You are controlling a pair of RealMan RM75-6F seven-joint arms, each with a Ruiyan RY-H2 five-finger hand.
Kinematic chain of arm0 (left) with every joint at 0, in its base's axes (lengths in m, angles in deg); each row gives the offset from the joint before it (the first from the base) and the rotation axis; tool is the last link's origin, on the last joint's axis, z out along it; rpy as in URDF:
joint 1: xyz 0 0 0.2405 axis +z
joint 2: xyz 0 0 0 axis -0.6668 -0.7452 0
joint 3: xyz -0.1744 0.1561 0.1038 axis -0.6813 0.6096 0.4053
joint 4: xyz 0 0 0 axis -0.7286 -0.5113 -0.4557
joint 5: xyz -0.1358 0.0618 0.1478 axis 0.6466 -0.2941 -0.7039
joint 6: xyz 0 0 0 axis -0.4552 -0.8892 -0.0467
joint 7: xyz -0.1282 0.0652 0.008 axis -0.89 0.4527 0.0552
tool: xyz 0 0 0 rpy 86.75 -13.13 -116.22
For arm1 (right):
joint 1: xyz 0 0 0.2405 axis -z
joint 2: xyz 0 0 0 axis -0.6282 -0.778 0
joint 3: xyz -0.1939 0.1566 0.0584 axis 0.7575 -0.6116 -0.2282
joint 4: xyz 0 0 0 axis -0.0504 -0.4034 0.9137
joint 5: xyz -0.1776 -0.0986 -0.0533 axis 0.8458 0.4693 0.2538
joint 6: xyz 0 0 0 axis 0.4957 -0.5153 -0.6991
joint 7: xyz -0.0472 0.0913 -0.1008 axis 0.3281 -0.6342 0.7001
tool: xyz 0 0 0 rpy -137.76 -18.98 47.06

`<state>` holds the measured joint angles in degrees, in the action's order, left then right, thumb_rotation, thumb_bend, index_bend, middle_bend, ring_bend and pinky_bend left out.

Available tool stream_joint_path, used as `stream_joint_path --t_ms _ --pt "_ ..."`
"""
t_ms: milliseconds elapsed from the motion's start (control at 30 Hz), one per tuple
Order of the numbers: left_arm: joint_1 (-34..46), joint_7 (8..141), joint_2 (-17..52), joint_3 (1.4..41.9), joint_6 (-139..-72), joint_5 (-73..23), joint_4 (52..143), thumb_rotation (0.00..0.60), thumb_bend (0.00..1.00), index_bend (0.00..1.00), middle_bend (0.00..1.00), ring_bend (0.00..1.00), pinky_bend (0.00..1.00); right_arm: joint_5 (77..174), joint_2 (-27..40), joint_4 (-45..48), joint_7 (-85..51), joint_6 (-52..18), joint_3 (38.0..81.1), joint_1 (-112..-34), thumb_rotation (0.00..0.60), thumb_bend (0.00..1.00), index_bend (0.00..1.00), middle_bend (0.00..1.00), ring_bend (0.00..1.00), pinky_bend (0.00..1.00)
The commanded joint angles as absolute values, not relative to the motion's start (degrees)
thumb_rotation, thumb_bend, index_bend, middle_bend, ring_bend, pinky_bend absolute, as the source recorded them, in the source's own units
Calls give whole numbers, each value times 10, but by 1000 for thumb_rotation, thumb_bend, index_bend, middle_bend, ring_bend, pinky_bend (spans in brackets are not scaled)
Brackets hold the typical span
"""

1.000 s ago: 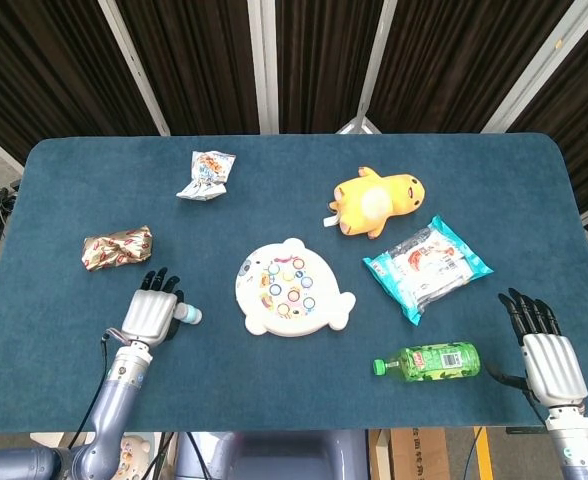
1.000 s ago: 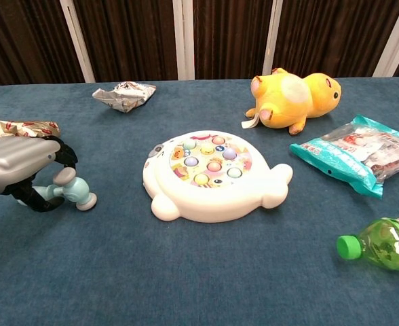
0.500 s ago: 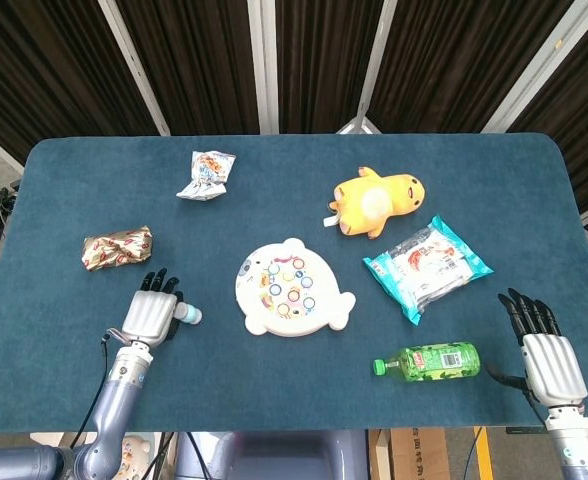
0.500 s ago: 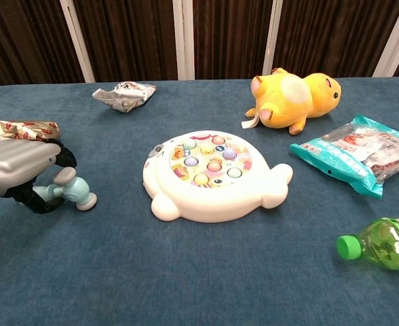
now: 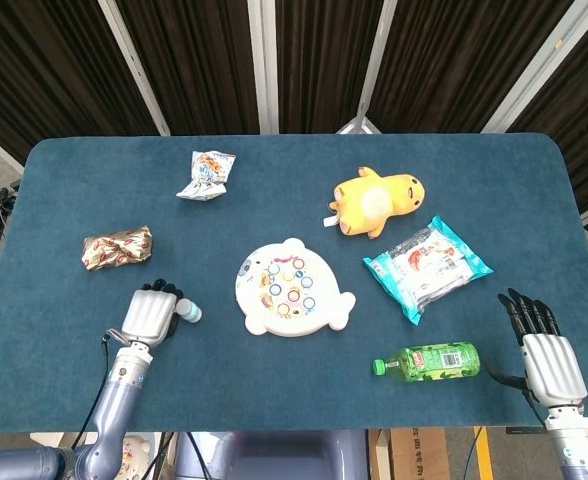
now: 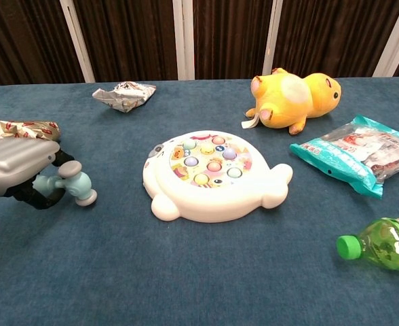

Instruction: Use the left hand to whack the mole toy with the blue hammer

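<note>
— So, what lies on the blue bench (image 5: 64,190), biggest first?

— Around the middle sits the white mole toy (image 5: 292,288), its coloured buttons facing up. Behind it to the right lies a yellow plush (image 5: 378,202) on its side, with a teal snack bag (image 5: 427,266) beside that and a green bottle (image 5: 431,361) lying flat near the front edge, cap toward the toy. On the left are a crumpled red-and-gold wrapper (image 5: 117,248) and, farther back, a crumpled white wrapper (image 5: 205,174).

— And the blue hammer?

— Left of the toy, well apart from it, the blue hammer (image 6: 69,183) is in the left hand (image 5: 150,316). Its handle runs back into the palm; the head juts out to the right, toward the toy, its long axis crosswise to the handle, one flat face low by the cloth.

— The fingers?

— Curled round the handle (image 6: 30,193), gripping it. The right hand (image 5: 548,358) hovers palm-down above the bench's front right corner, fingers straight and slightly spread, holding nothing.

— Anything different from a moment ago?

— Yes. The left hand's fingers have curled further under, so in the head view less of them shows beyond the knuckles, and the hammer's head has tipped up a little. Everything else lies as it did.
</note>
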<state>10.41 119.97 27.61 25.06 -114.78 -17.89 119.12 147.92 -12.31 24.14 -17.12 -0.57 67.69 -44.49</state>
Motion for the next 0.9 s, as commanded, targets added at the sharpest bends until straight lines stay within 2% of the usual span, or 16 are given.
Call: stream_joint_path --t_ms 33,300,567,767,900 --pt "105 1195 274 252 -1149 -187 1192 600 643 605 420 291 440 1479 -123 241 -171 -6 677 -445 600 191 0 0 0 0" --pt "103 1185 268 250 -1147 -205 1195 600 676 639 471 354 509 1479 -123 242 -171 -6 677 -445 600 191 0 0 0 0" --pt "82 1154 238 265 -1090 -255 1190 600 704 668 500 380 541 1476 -123 242 -170 -7 676 -445 600 192 0 0 0 0" --pt "56 1125 187 257 -1042 -280 1225 600 705 668 501 381 543 1470 -124 242 -172 -9 674 -445 600 192 0 0 0 0" --pt "41 1128 143 240 -1034 -287 1266 600 705 668 501 381 543 1467 -123 242 -171 -13 673 -447 600 191 0 0 0 0"
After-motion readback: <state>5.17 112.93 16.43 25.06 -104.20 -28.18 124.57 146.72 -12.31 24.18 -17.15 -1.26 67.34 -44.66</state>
